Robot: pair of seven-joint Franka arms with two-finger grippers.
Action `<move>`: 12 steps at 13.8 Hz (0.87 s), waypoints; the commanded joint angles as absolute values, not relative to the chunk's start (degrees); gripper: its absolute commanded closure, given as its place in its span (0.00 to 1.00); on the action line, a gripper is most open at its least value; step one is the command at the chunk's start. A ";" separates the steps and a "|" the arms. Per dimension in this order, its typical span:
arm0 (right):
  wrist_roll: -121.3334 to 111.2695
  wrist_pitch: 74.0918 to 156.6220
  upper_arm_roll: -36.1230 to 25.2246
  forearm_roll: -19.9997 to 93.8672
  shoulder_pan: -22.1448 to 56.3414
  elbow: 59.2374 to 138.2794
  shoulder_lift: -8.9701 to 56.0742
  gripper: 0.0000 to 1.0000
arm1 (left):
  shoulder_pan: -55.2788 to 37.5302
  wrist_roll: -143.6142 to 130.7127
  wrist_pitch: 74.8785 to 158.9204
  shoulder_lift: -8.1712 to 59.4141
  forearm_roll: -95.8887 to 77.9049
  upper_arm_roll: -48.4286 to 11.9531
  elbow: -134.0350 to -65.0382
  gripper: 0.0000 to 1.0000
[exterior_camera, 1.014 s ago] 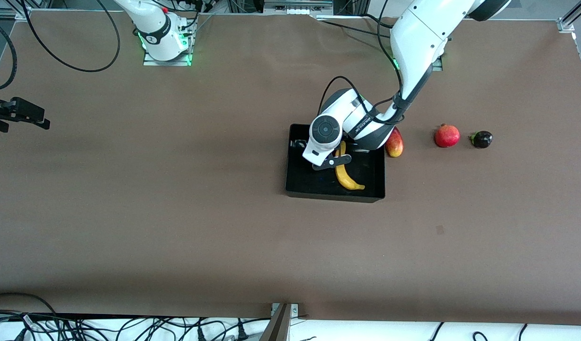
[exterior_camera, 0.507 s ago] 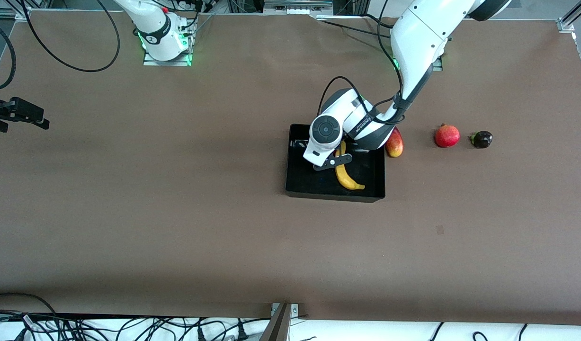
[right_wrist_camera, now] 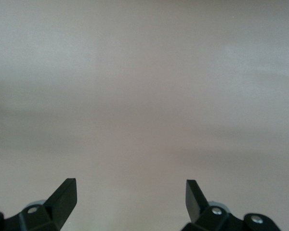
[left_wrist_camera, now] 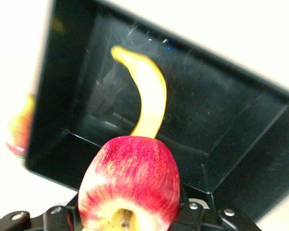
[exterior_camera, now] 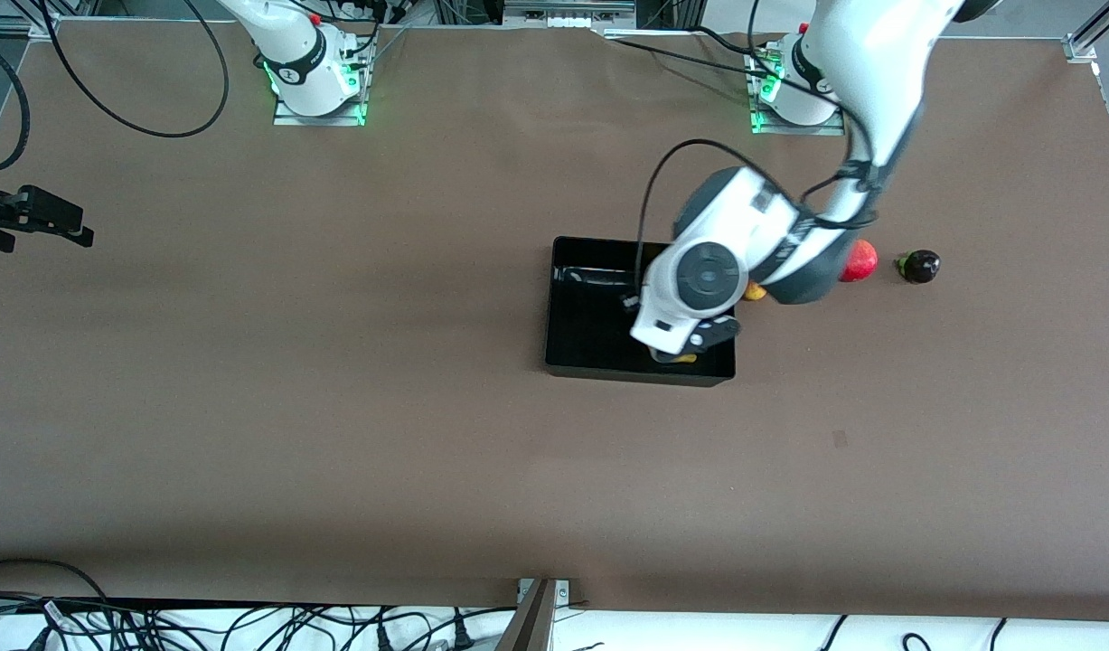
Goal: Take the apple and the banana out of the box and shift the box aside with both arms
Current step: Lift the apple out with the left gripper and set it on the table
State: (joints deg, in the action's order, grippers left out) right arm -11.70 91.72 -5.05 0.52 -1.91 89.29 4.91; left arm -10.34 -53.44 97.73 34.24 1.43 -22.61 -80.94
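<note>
Tray (left_wrist_camera: 241, 159): glossy black plastic, finely scratched. Apple (left_wrist_camera: 130, 185): smooth, streaked skin. Banana (left_wrist_camera: 147, 98): smooth, matt. Table (exterior_camera: 337, 407): matt brown.

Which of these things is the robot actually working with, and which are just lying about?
Part of the job: apple, held in the left arm's jaws over the black tray; banana, lying in the tray; right arm's jaws, open, waiting over the table.
Just lying about: mango, pomegranate, small dark fruit, on the table toward the left arm's end.
</note>
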 commanded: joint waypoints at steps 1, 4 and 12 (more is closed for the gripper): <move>-12.74 90.79 -4.83 0.79 -2.55 88.07 5.45 0.00 | -4.59 -44.42 94.31 30.86 -0.09 -22.68 -80.16 0.87; -12.74 90.79 -4.83 0.79 -2.55 88.07 5.45 0.00 | 2.35 -32.22 92.29 29.97 1.75 -22.33 -80.33 0.87; -12.74 90.79 -4.83 0.79 -2.55 88.07 5.45 0.00 | 12.22 -9.14 113.33 37.68 11.69 -17.41 -81.38 0.89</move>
